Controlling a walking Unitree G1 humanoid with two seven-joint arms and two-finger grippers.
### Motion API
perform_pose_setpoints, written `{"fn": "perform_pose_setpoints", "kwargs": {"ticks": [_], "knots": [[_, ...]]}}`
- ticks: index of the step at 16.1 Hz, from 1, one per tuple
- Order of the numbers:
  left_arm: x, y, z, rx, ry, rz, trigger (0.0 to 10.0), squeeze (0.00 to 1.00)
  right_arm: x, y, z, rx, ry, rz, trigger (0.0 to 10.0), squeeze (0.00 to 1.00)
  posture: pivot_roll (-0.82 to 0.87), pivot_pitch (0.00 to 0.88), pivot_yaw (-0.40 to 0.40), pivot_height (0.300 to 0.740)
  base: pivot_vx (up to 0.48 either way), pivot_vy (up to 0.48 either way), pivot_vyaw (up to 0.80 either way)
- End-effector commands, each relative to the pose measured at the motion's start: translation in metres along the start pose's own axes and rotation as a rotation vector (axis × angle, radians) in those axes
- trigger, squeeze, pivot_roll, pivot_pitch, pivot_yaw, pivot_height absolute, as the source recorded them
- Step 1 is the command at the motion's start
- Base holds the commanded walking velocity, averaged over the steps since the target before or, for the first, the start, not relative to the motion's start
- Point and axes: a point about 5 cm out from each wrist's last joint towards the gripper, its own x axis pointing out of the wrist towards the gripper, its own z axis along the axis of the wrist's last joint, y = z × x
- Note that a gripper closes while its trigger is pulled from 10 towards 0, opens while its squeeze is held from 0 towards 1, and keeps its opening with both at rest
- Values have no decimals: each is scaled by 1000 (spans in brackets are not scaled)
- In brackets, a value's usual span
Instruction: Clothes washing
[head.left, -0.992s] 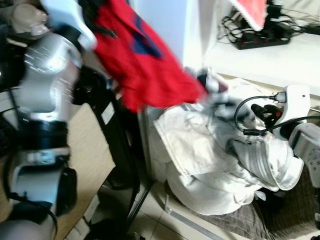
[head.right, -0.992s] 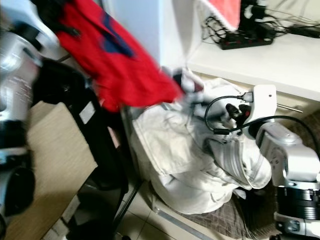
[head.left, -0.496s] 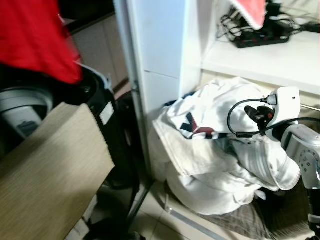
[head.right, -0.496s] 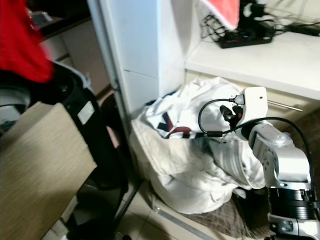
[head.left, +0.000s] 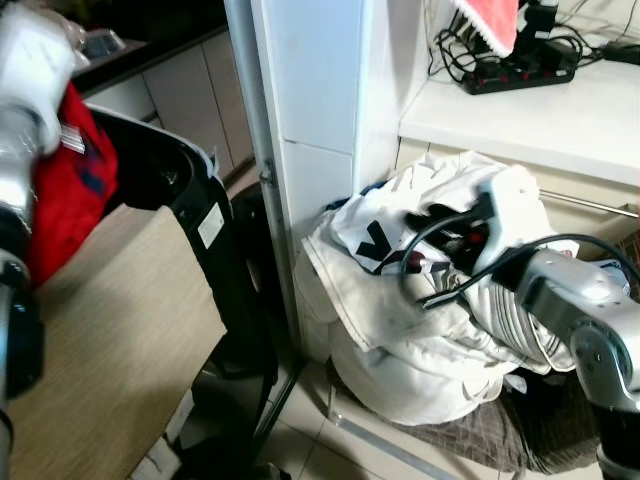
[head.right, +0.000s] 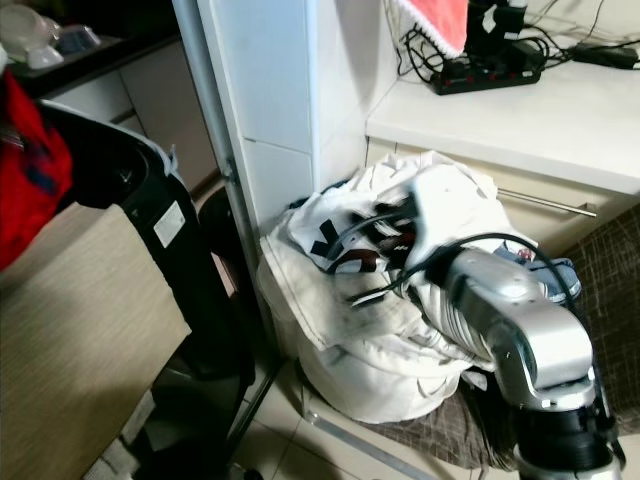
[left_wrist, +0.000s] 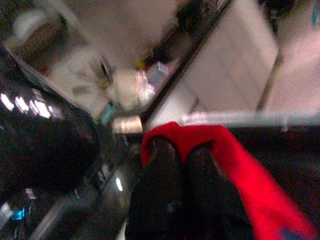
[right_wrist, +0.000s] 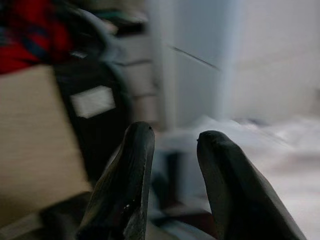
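- Before me stands a tall white pillar (head.left: 310, 110), a metal strip running down its left edge.
- Right of the pillar, a white counter (head.left: 540, 115) carries a black power strip (head.left: 520, 72) with tangled cables.
- Below that counter I see a cream cabinet front with a metal rail (head.left: 600, 203).
- Left of the pillar, pale cupboard doors (head.left: 190, 100) sit under a dark worktop.
- At the pillar's foot, the floor is light tile (head.left: 320, 455).
- The room is bright on the right, dim on the left.
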Motion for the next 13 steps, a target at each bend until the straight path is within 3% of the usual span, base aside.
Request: {"fn": "perform_pose_setpoints", "kwargs": {"ticks": [1, 2, 5, 7, 9, 11, 12, 13], "knots": [[-3, 14, -15, -6, 75, 70, 10000, 910, 0, 15, 7, 0, -25, 90, 10000, 0, -88, 0, 96, 740, 0, 0, 0], [-6, 17, -31, -23, 146, 54, 10000, 1000, -1, 22, 9, -14, -31, 134, 10000, 0, -92, 0, 95, 740, 0, 0, 0], [-10, 24, -48, -32, 209, 50, 10000, 1000, -1, 30, 8, -25, -17, 192, 10000, 0, -91, 0, 90, 740, 0, 0, 0], [-11, 25, -48, -44, 202, 38, 10000, 1000, -1, 29, 7, -20, -10, 191, 10000, 0, -86, 0, 85, 740, 0, 0, 0], [-8, 13, -44, -93, 178, -42, 10000, 1000, 1, 23, 4, -19, 13, 146, 10000, 0, -84, 0, 81, 740, 0, 0, 0], [-6, -7, -34, -126, 114, -153, 10000, 1000, 4, 7, -4, -23, 61, 11, 10000, 0, -87, 0, 82, 740, 0, 0, 0], [-5, -30, -17, -193, -16, -294, 10000, 1000, 5, -12, -11, -22, 97, -140, 10000, 0, -88, 0, 80, 740, 0, 0, 0], [-9, -52, -1, -269, -139, -423, 10000, 94, 4, -25, -16, -32, 123, -242, 10000, 0, -90, 0, 80, 740, 0, 0, 0]]}}
